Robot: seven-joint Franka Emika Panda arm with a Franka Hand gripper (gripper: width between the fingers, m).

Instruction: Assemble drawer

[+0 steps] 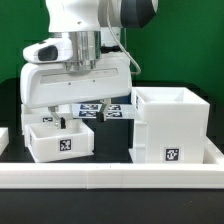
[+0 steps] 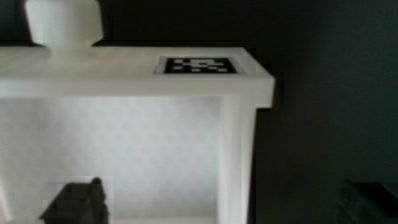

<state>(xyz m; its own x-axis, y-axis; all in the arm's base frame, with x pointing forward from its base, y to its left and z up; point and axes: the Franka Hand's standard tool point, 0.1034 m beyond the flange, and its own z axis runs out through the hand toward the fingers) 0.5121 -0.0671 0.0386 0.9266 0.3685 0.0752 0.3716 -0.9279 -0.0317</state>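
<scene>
A shallow white tray (image 1: 60, 142) with a black-and-white tag on its front stands at the exterior view's left. The tall white box casing (image 1: 172, 125), also tagged, stands at the right. My gripper (image 1: 57, 122) hangs low over the tray's right side wall, open and holding nothing. In the wrist view the tray's side wall (image 2: 242, 150) runs between my two dark fingertips (image 2: 80, 202), one over the tray's inside and one outside it. The gripper (image 2: 228, 205) straddles that wall. A tag (image 2: 201, 66) sits on the tray's outer face. I cannot make out a second tray.
The marker board (image 1: 100, 111) lies on the dark table between the tray and the casing, partly behind my arm. A long low white border rail (image 1: 110, 176) runs along the front. A white piece (image 1: 4, 138) shows at the left edge. A white rounded knob sticks out from the tray's far face.
</scene>
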